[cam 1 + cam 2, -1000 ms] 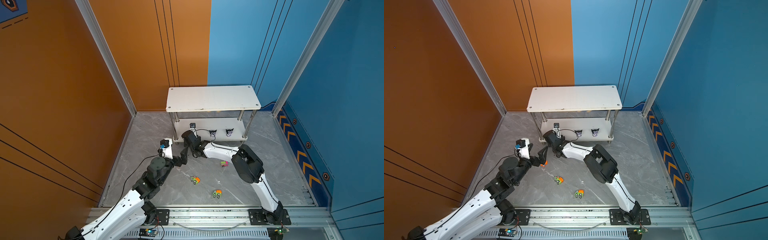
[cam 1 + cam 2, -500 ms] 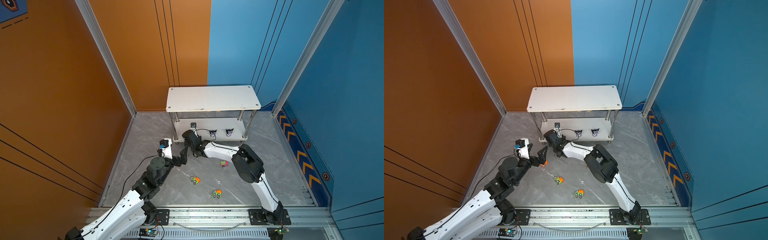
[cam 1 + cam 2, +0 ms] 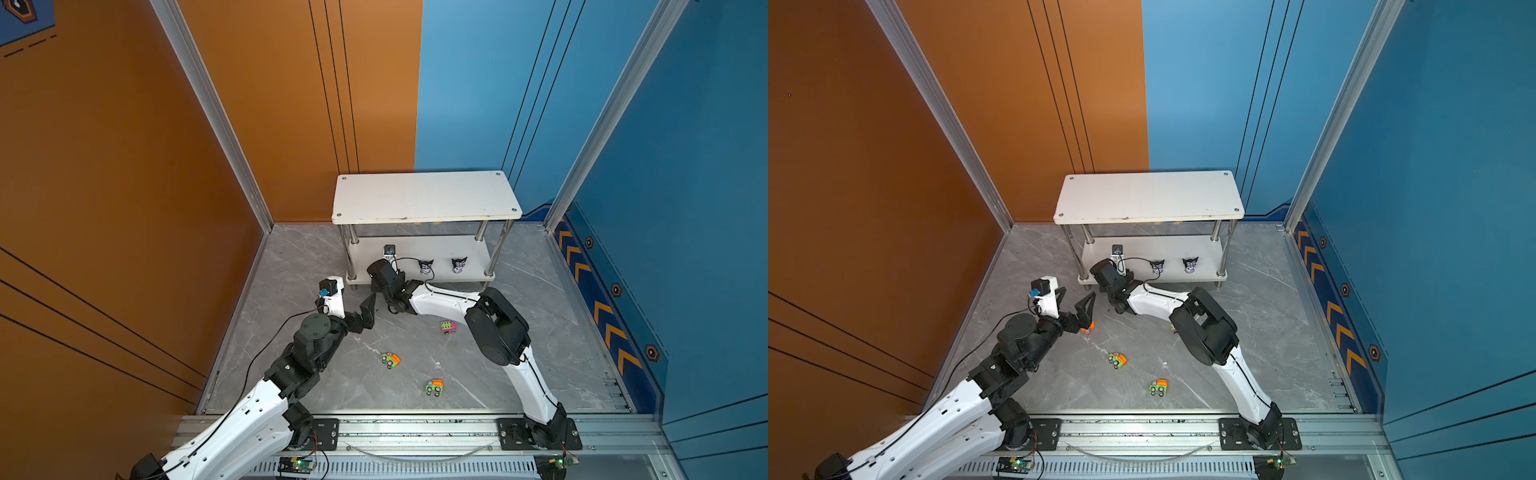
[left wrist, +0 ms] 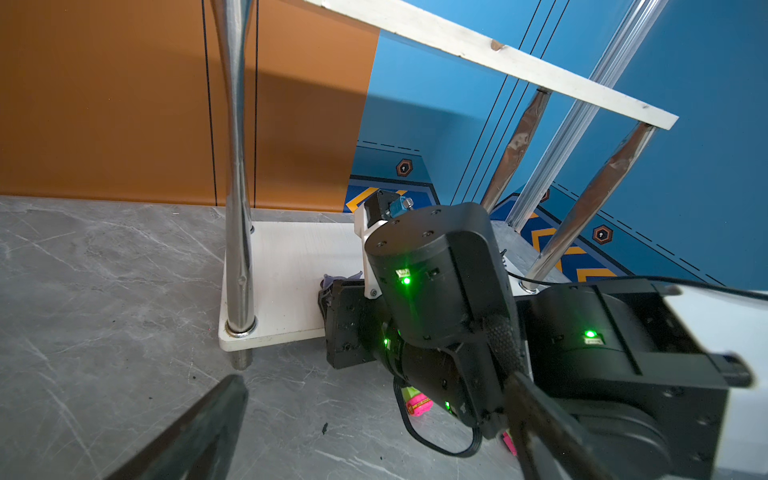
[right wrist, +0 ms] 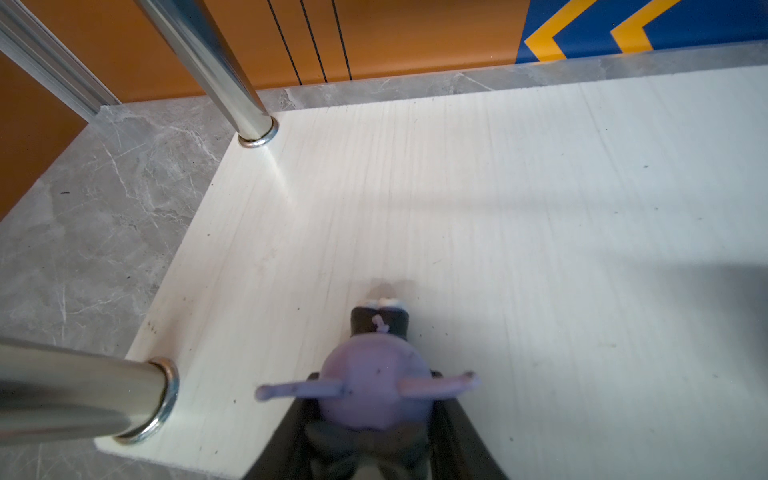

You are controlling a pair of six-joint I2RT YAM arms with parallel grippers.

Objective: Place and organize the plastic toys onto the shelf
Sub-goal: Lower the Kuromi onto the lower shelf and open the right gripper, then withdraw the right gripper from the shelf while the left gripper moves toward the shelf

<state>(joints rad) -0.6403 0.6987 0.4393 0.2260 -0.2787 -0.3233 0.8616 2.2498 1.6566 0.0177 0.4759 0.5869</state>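
Cat figurine (image 5: 376, 386) placed at the shelf's (image 5: 498, 208) lower front-left corner
Right gripper (image 5: 372, 415) flanks it, clamped or freed I cannot tell; left gripper (image 3: 1079, 292) gapes, ready for cars (image 3: 390, 360).

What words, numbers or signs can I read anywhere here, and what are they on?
No word or number is legible anywhere.
Pink toy car: yellow print on its side, too blurred to read.
Small white label beside a green light on the arm housing: too small to read.
Yellow chevrons on the blue wall strip: arrow signs, no lettering.
Hexagon emblems on the same wall: a symbol only, no letters.
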